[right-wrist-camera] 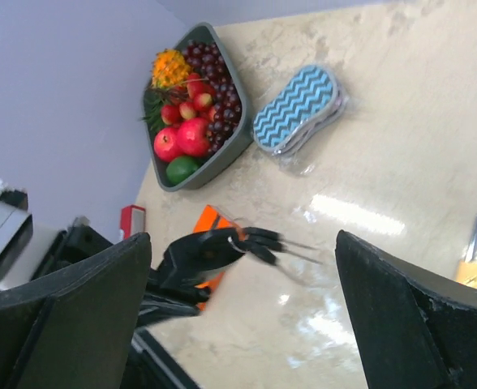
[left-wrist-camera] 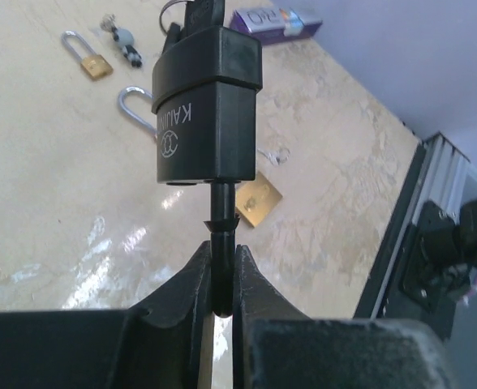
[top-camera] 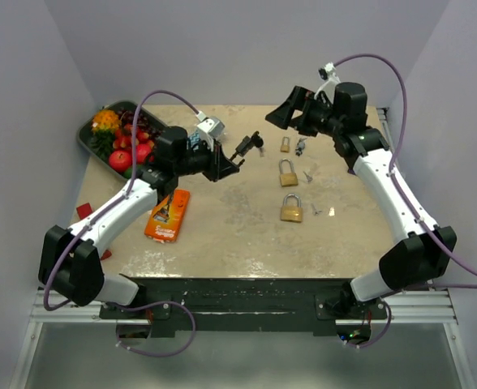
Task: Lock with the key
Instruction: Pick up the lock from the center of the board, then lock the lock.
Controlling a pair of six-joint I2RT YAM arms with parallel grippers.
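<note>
Left hand (left-wrist-camera: 222, 284) is clamped tight on the shackle of the black padlock (left-wrist-camera: 210, 113), fingers nearly together with only the shackle bar between them. The padlock is in the air above the middle of the worktop (top-camera: 222, 235), its body pointing away from the hand. A key (left-wrist-camera: 199, 11) on a ring sticks out of the far end of the body. The shackle is seen edge-on from the left wrist, so can't tell if it's latched. Right hand (top-camera: 276, 116) is spread wide with nothing in it, hovering over the far edge of the worktop with the fingers aimed toward the padlock but well apart from it. Three brass padlocks lie in a row just right of centre: small (top-camera: 285, 144), medium (top-camera: 288, 173), large (top-camera: 292, 209), the last two each with a loose key just to its right, the small one with a grey-blue trinket there. A fruit tray (top-camera: 92, 144) sits at the far-left corner and an orange packet (top-camera: 167, 215) lies under the left forearm. A blue chevron pouch (right-wrist-camera: 299, 109) lies beside the tray.
</note>
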